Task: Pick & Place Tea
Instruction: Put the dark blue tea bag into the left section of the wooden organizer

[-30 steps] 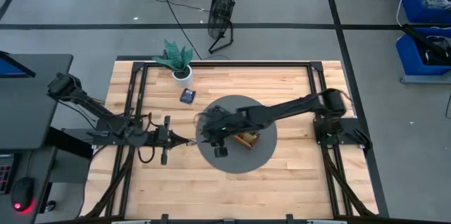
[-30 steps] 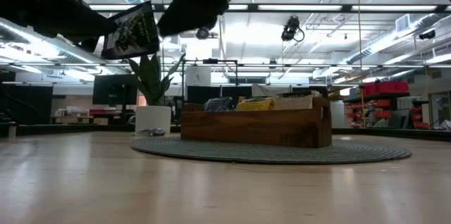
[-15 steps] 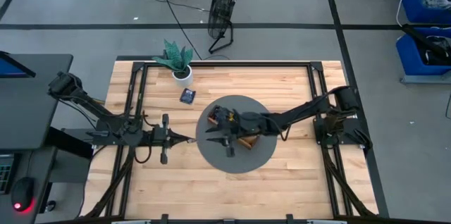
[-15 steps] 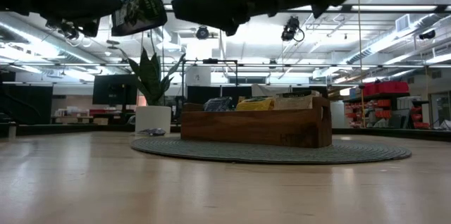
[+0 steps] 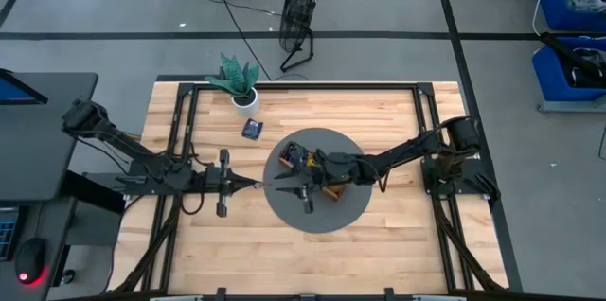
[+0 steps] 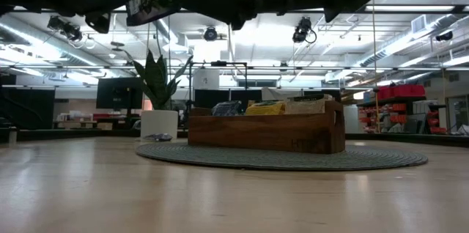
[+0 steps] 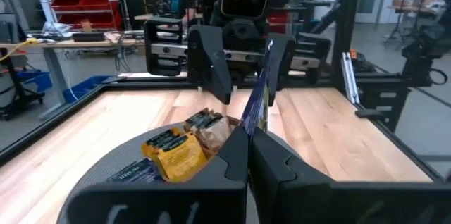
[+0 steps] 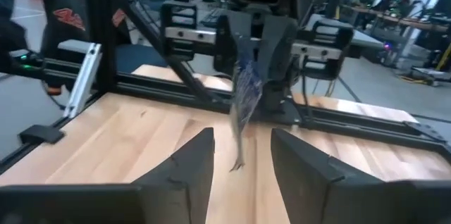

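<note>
Right end effector point(image 5: 286, 183) has retreated; wooden tray point(image 6: 265, 130) holds sachets point(image 7: 176, 151).

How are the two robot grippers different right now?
The left gripper is shut on a dark tea sachet, held edge-up in the air; the right gripper is open and holds nothing. The left gripper sits off the round grey mat, over bare wood, while the right gripper hangs above the mat beside the wooden tray. Both are raised off the table and point toward each other.

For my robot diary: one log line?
left gripper: shut on tea sachet | right gripper: open, facing it | tray: on mat
</note>
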`<action>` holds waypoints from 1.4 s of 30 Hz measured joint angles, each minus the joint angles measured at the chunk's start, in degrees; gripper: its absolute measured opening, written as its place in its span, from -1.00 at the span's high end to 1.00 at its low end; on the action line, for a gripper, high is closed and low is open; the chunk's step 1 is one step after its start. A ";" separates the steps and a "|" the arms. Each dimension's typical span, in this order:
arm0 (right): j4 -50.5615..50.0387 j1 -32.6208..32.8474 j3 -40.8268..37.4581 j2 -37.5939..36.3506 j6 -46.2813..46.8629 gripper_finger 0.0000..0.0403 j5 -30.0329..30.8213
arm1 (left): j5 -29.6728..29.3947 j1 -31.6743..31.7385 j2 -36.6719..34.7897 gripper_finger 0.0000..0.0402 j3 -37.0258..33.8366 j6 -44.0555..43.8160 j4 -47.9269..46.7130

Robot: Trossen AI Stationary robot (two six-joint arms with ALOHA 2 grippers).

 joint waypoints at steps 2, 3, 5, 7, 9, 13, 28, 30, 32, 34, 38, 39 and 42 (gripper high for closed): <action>-0.26 -0.33 0.55 0.00 0.05 0.26 0.58 | 0.97 0.67 0.00 0.99 0.00 0.04 0.62; -0.48 -0.53 0.92 0.00 -0.15 0.26 0.46 | 1.78 1.06 0.00 0.99 0.00 0.04 0.77; -0.93 -0.67 1.37 0.00 -0.61 0.27 0.53 | 3.11 1.76 0.03 0.99 0.00 0.02 0.83; -2.01 -0.85 2.10 0.02 -1.09 0.32 0.36 | 3.35 2.41 0.04 0.99 0.00 0.03 0.84; -3.09 -0.85 2.76 0.02 -1.42 0.43 0.38 | 3.34 2.88 0.04 0.99 0.00 0.03 0.84; -4.68 -0.85 2.99 0.02 -1.36 0.85 0.32 | 3.47 3.43 0.04 0.99 0.00 0.06 0.82; -20.42 -2.53 3.05 -5.80 7.43 0.99 4.94 | 1.69 4.93 -0.23 0.55 0.00 -1.19 -5.74; -24.28 -3.43 3.15 -7.26 10.22 0.99 4.95 | 0.66 4.93 -0.28 0.50 0.00 -1.20 -7.27; -27.79 -4.48 3.16 -8.30 13.12 0.99 5.04 | -1.03 4.91 -0.75 0.48 0.00 -1.21 -9.28; -33.28 -5.67 4.49 -8.68 16.04 1.00 5.21 | -2.53 4.93 -1.74 0.47 0.00 -1.73 -10.93; -44.29 -7.61 8.95 -7.70 18.77 1.00 5.56 | -4.05 5.38 -4.97 0.49 -0.02 -3.64 -16.08; -46.01 -8.00 9.61 -7.55 19.11 1.00 5.60 | -4.06 5.71 -6.02 0.50 -0.02 -4.35 -17.48; -49.88 -8.83 11.76 -7.50 19.81 1.00 5.15 | -4.09 6.72 -9.58 0.54 -0.02 -5.69 -21.92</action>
